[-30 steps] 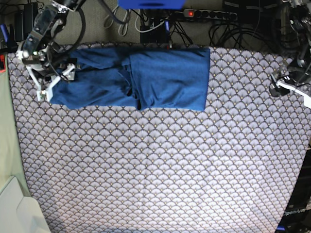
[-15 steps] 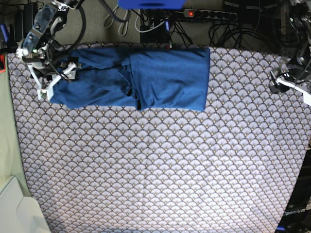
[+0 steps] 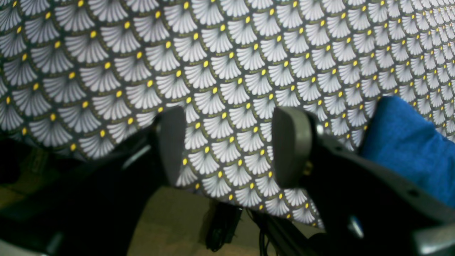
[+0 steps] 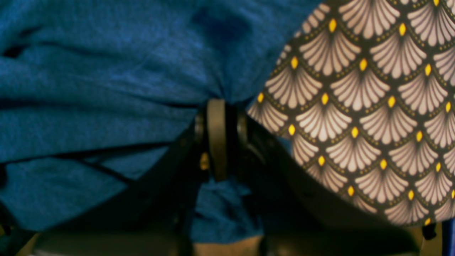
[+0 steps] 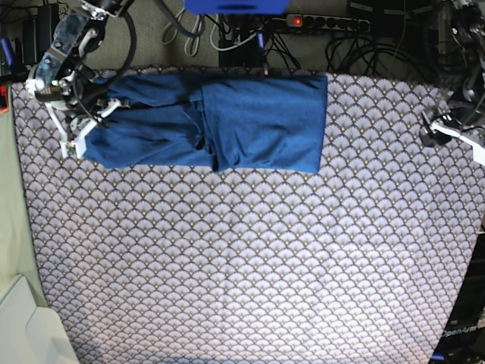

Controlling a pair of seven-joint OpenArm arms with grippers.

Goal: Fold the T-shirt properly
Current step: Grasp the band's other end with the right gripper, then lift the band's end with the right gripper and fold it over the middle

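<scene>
The right gripper (image 4: 217, 138) is pinched tight on the edge of the plain medium-blue knit T-shirt (image 5: 220, 121) — folded along the far side of the scallop-patterned grey-white cloth-covered surface (image 5: 250, 265). The left gripper (image 3: 229, 145) (well apart from the shirt) hangs part-open, holding nothing.

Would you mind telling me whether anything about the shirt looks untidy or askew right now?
The T-shirt is bunched and creased at the end that the right gripper pinches; its other end lies flat and square.
</scene>
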